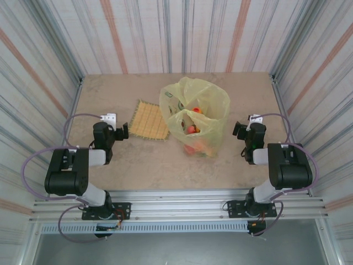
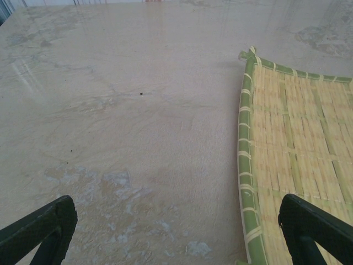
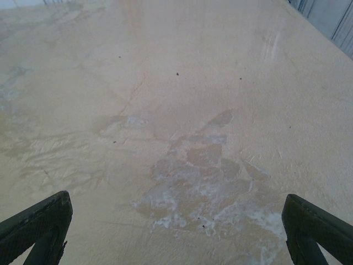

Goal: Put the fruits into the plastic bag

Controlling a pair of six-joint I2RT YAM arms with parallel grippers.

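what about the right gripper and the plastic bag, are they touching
Apart. The top external view shows a strip of bare table between the right gripper and the plastic bag; its jaws stand open.

The fruits [image 1: 194, 133] lie inside the plastic bag [image 1: 193, 102] at the middle of the bench [image 1: 110, 91], with the mat [image 1: 149, 120] just beside it on its left.

Both arms folded low, grippers empty with jaws spread.
The left arm [image 1: 69, 171] sits in the lower left of the overhead frame, with the left gripper [image 1: 122, 131] at mid-left. The right arm [image 1: 287, 165] mirrors it at lower right, with the right gripper [image 1: 238, 130] at mid-right. In each wrist view the dark fingers [image 2: 47, 229] sit wide apart in the bottom corners.
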